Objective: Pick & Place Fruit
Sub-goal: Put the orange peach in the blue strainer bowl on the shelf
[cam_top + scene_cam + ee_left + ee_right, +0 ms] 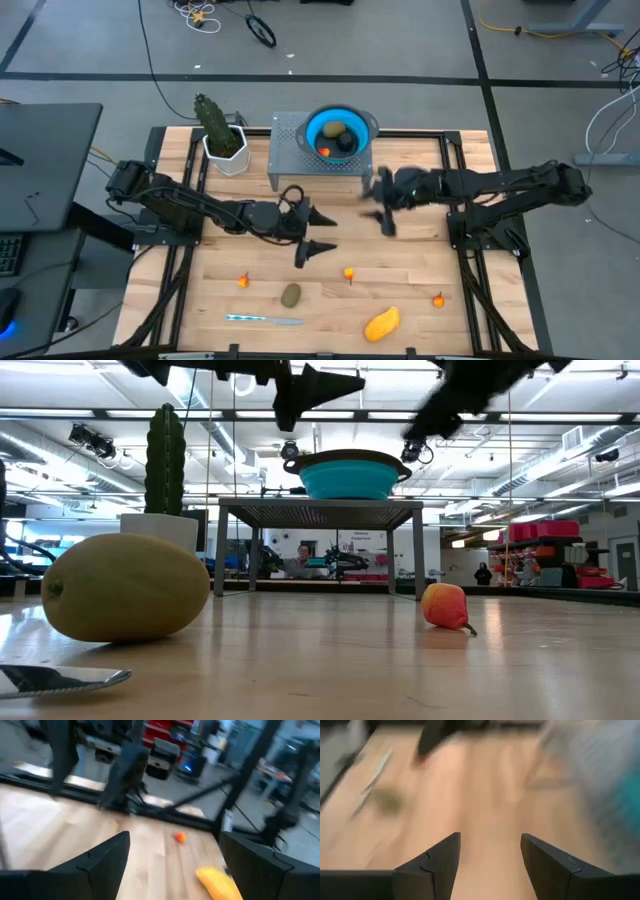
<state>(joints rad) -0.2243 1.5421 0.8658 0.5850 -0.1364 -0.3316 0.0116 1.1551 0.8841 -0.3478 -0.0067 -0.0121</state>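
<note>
The blue bowl (314, 128) stands on a grey perforated stand (288, 150) and holds one olive-green oval (333, 130), the near-black ball (346, 143) and an orange-red bit (324, 152). On the table lie the other olive oval (291, 295) (125, 587), the yellow-orange oblong (382, 323) (217, 882) and three orange-red bits (243, 281) (348, 272) (438, 299). My left gripper (320, 232) (172, 865) hovers open above mid-table. My right gripper (380, 205) (490, 855) hangs open just near of the stand, blurred.
A cactus in a white pot (222, 135) stands left of the stand. A silver-and-blue knife (264, 320) (60, 678) lies near the table's near edge, beside the olive oval. Bare wood spreads between the two grippers and the fruit lying near the front.
</note>
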